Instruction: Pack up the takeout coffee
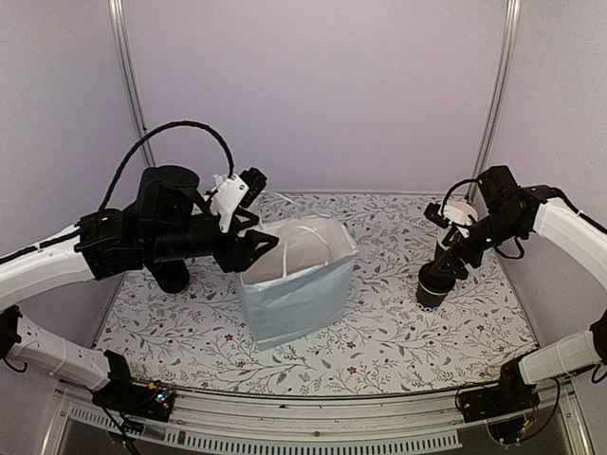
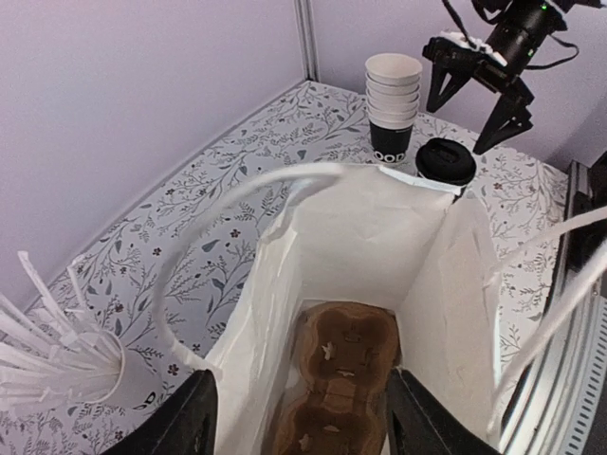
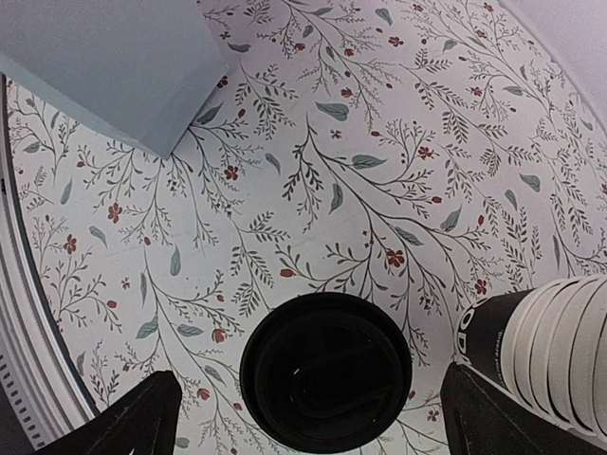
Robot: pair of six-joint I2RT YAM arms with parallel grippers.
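The left gripper (image 2: 302,427) hung over the open mouth of the pale blue paper bag (image 2: 360,237) at the centre of the overhead frame, its jaws apart and holding nothing, with one finger (image 2: 180,427) showing at each lower side of the left wrist view. The brown cup carrier (image 2: 341,374) lay flat on the bottom of the bag, both holes unfilled. A bunch of white straws (image 2: 47,355) fanned out at the lower left of that view. At the right of the overhead frame the right gripper (image 3: 318,422) hovered above the lidded cup (image 3: 325,370), jaws spread wide to either side and not touching it. The cup stood upright on the flowered table (image 3: 379,142), just beside a stack of cups (image 2: 393,95), black at the bottom and white inside.
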